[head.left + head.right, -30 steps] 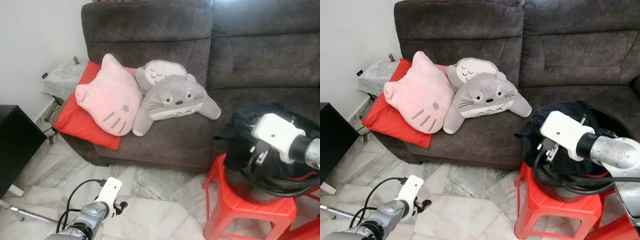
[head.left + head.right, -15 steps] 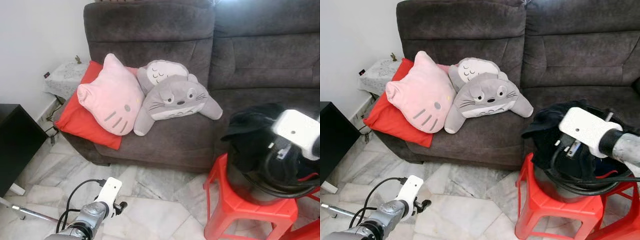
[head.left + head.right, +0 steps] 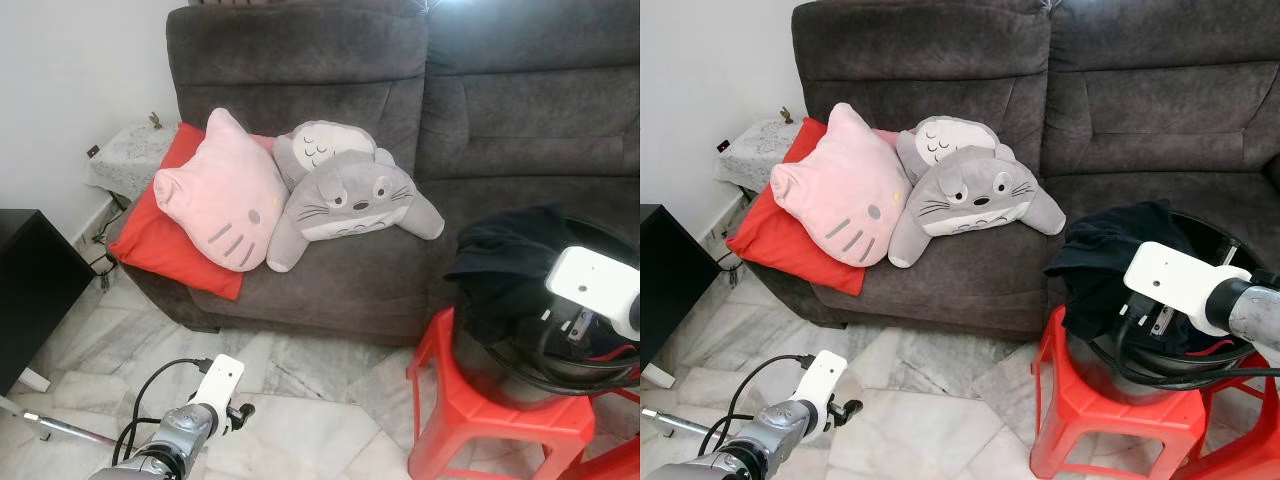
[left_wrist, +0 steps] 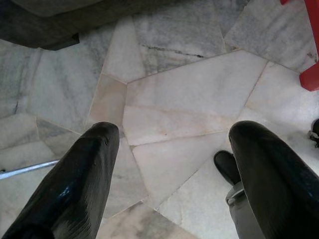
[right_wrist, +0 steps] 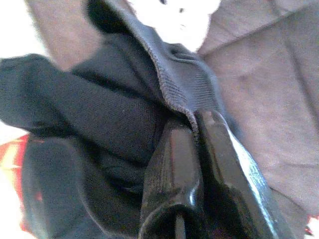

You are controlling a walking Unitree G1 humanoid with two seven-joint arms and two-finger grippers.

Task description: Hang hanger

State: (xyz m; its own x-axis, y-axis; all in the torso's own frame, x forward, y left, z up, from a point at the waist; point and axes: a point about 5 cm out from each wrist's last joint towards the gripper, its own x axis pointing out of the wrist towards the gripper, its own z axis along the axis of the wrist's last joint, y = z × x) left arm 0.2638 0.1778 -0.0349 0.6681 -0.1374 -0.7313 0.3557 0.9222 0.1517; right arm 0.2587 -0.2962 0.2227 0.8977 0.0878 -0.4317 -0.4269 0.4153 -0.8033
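- Leftmost, a black cabinet stands by the white wall, with a small cloth-covered side table behind it beside the sofa.
- Low over the marble floor, the left gripper hangs idle, its two black fingers spread wide apart with nothing between them; a thin metal rod lies on the floor near it.
- On the grey sofa lie a red cushion, a pink cat-face cushion leaning on it, and two grey plush toys touching that cushion.
- Further right, a red plastic stool carries a black bucket with a dark garment heaped in it and draped over its rim.
- At the bucket, the right gripper is pressed together on a ribbed edge of the dark garment.
- I cannot make out a hanger anywhere.
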